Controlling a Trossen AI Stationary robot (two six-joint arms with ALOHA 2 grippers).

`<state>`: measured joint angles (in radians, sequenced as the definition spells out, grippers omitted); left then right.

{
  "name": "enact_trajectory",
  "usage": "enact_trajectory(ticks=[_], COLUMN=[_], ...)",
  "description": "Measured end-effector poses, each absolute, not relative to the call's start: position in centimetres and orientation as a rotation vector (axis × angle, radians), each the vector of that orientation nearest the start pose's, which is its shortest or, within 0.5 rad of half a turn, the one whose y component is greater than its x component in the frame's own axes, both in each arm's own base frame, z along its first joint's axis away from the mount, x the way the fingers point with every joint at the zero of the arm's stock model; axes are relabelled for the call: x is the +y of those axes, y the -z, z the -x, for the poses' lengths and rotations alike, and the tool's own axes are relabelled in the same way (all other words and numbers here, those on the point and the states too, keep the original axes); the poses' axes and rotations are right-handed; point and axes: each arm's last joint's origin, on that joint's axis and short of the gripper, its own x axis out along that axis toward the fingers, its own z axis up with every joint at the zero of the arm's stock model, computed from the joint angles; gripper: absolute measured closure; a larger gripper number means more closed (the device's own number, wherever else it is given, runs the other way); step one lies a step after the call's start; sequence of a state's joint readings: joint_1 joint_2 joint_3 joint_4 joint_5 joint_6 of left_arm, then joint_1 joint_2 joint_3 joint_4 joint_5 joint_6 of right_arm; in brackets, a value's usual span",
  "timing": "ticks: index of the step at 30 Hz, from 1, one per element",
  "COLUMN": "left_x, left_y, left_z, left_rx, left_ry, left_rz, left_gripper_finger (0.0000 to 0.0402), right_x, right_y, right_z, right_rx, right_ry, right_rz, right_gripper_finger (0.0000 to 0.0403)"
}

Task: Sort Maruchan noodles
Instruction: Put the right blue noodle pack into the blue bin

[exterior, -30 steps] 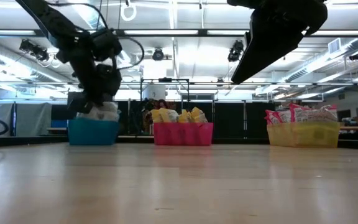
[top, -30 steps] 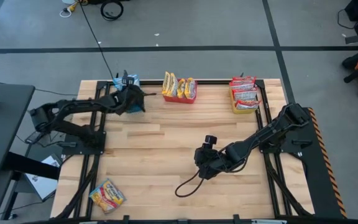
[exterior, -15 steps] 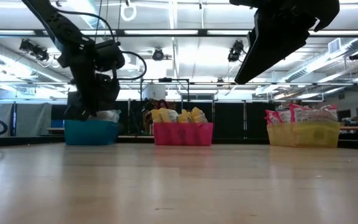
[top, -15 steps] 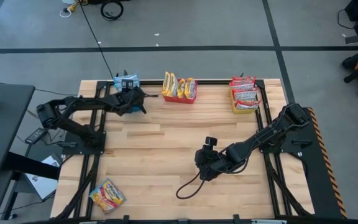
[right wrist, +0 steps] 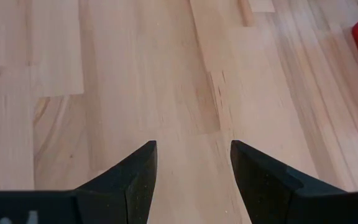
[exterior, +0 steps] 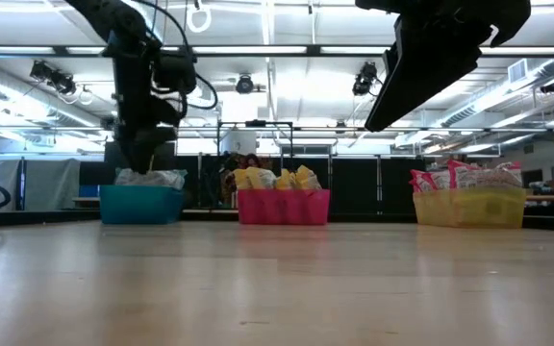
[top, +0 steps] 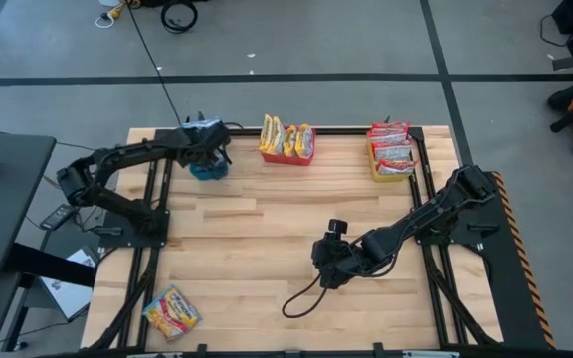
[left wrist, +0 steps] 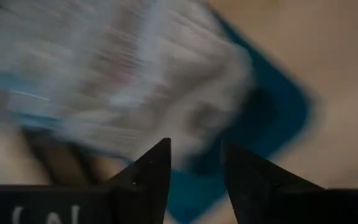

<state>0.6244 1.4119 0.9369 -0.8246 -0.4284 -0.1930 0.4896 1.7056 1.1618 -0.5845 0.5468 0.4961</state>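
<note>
At the table's (top: 267, 249) near left corner, seen only from overhead, one yellow-orange noodle packet (top: 171, 311) lies flat and apart from everything else, its long axis running slantwise across the corner. Further along the left side, the left hand (top: 210, 149) hangs over the blue bin (top: 208, 169) at the far edge; its own wrist camera shows the two dark fingers (left wrist: 152, 174) standing apart with a gap between them and nothing held, and beneath them a smeared pale blue-and-white mass that is probably the blue-and-white packets (left wrist: 117, 81) lying in the bin, though the blur hides which way they point. The low view adds what the overhead cannot: those packets (exterior: 152, 178) rise just above the blue bin's rim, with the left arm descending to them from above. Next to the right along the far edge stands the red bin (top: 288, 155), holding yellow-orange packets (top: 285, 137) set on edge side by side, their long axes running from the far edge toward the near one. Beyond it, at the far right corner, the yellow bin (top: 378, 171) carries red-and-white packets (top: 392, 146) stacked with their long axes across the bin. The right hand (top: 324, 261) waits over the bare middle of the table, well apart from all three bins; its wrist view shows its fingers (right wrist: 135, 177) spread wide over plain wood, gripping nothing, with a sliver of the red bin at the frame's edge.
</note>
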Motion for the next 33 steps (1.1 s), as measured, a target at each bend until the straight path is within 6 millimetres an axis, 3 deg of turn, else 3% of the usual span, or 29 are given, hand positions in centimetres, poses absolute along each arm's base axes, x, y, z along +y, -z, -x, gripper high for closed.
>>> enact_trajectory(ticks=[4, 12, 17, 21, 33], left_x=[15.5, 15.8, 17.4, 18.0, 16.1], left_y=[-19.7, -16.3, -16.3, -16.3, -16.9], left_z=[-19.5, -17.7, -16.5, -15.9, -16.4], left_rx=[1.134, 1.084, 1.049, 1.034, 1.087], left_ry=[-0.899, -0.935, -0.973, -0.952, -0.824], left_rz=[0.57, 0.662, 0.686, 0.727, 0.689], left_gripper_finger=[0.0269, 0.0339, 0.0377, 0.0381, 0.0368], right_x=[14.5, 14.9, 14.9, 15.0, 15.1], right_y=[-20.6, -20.6, -20.6, -20.6, -20.6], right_z=[-30.4, -30.2, -30.2, -30.1, -30.1], right_rx=[0.916, 0.911, 0.909, 0.908, 0.919], right_ry=[0.294, 0.294, 0.301, 0.304, 0.288], right_rz=[0.081, 0.061, 0.049, 0.037, 0.019], right_gripper_finger=[0.0192, 0.0192, 0.0192, 0.0192, 0.0192])
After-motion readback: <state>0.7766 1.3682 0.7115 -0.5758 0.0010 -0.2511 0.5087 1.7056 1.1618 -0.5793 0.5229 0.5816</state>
